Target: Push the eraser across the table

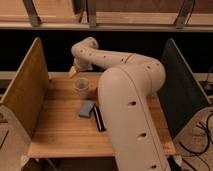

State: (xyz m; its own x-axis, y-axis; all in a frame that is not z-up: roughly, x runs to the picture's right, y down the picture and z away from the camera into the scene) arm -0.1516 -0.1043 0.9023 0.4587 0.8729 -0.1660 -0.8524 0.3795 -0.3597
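Eraser (98, 119) sits mid-frame on the table (55, 135), just beside the blue pad (86, 108), tight against the arm (127, 95). Gripper (74, 70) hangs upper-centre over the table's far edge, behind a clear cup (81, 86), well apart from the eraser. Can't tell its opening or any hold. Push looks not yet begun imo: approach + whole shove left.

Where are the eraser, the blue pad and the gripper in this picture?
eraser (98, 119): camera view, middle of the black block.
blue pad (86, 108): camera view, centre of its top.
gripper (74, 70): camera view, its end, over the far part of the table (55, 130).
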